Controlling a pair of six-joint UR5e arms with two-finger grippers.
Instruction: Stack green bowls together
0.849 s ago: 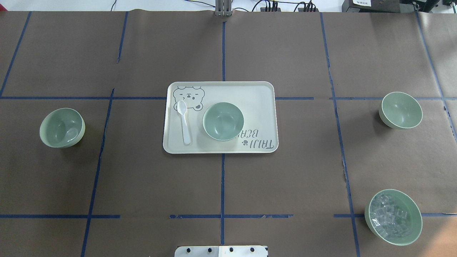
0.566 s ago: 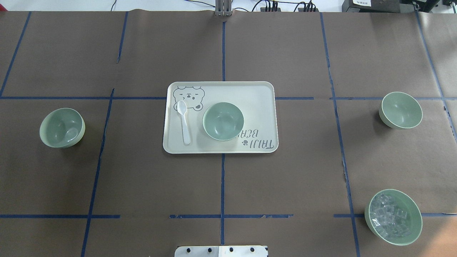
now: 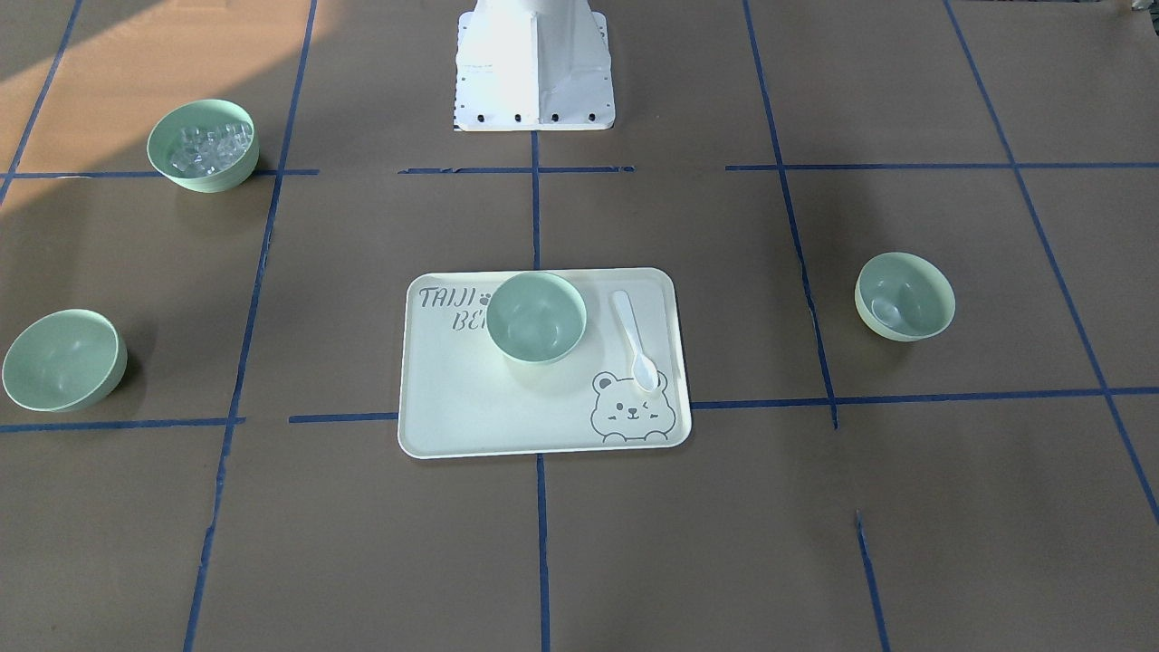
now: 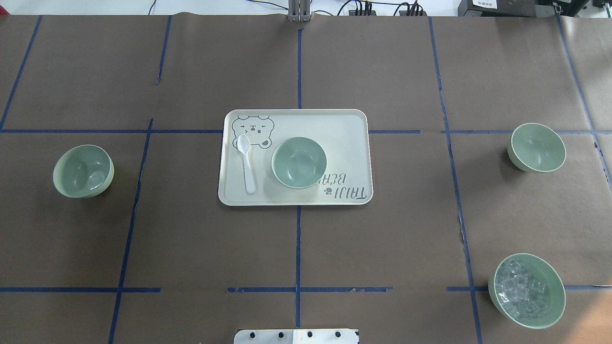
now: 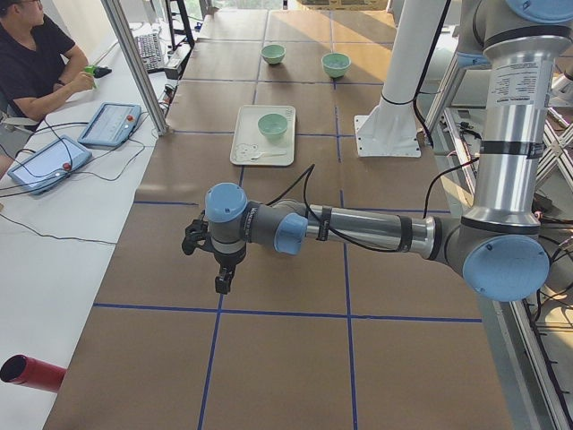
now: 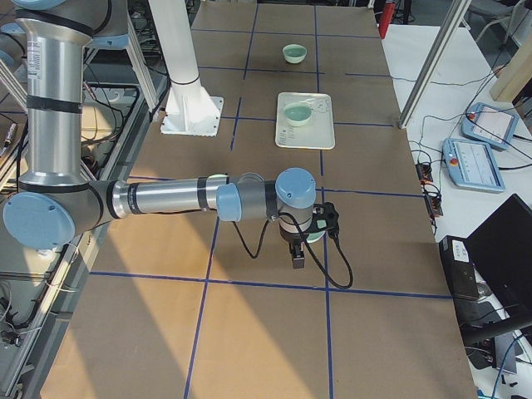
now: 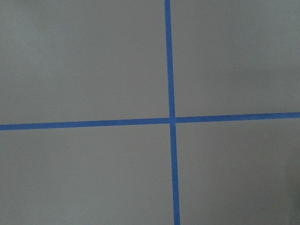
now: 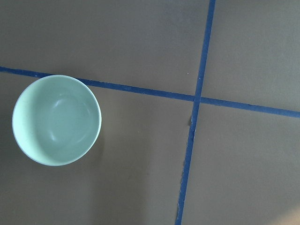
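Observation:
Three empty pale green bowls stand apart. One [image 4: 83, 171] is at the left, one [image 4: 299, 162] stands on the cream tray [image 4: 344, 124] in the middle, and one [image 4: 536, 147] is at the right. They also show in the front view: left bowl [image 3: 905, 296], middle bowl [image 3: 536, 317], right bowl [image 3: 63, 359]. The right wrist view shows one empty bowl [image 8: 56, 120] below it. My left gripper [image 5: 221, 285] and right gripper [image 6: 298, 260] point down, high over the table, the right one above the right bowl. I cannot tell whether they are open or shut.
A green bowl of clear cubes [image 4: 527, 290] stands near right. A white spoon [image 4: 246, 165] lies on the tray beside the middle bowl. Blue tape lines cross the brown table. The robot's base [image 3: 534, 63] is at the near edge. An operator [image 5: 36, 63] sits beside the table.

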